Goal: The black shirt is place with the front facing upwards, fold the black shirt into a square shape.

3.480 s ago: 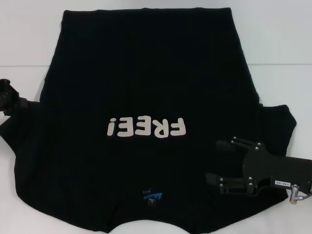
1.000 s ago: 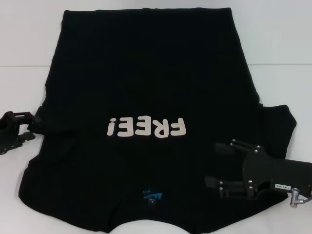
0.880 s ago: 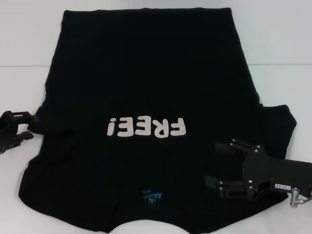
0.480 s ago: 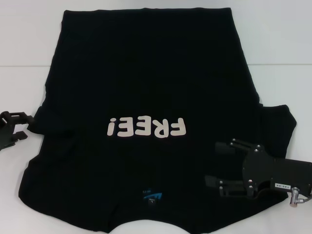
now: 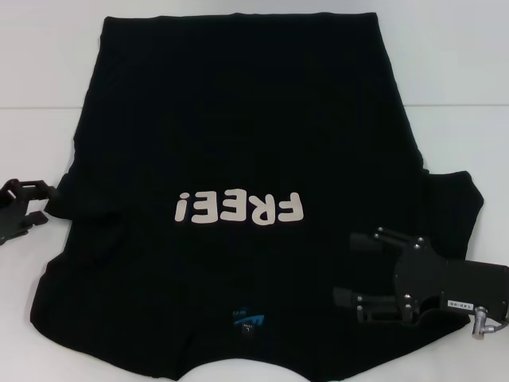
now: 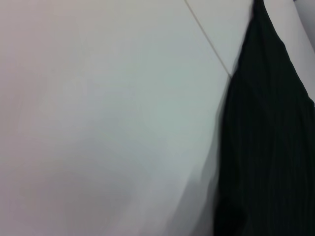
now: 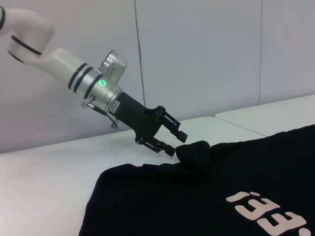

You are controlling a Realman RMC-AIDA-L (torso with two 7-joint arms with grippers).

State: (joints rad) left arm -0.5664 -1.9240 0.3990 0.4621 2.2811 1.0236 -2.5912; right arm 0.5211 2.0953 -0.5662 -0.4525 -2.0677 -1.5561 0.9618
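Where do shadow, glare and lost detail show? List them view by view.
Head view: even light and no glare on the white table; the black shirt swallows its folds, and the open right gripper barely stands out against it. Left wrist view: soft grey shadow on the table along the shirt's edge. Right wrist view: a green lamp glows behind the left gripper, fingers open.

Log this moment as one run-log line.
step: fold left sleeve | left gripper: open beside bunched left sleeve | right gripper: open over black shirt | lettering up | folded: no
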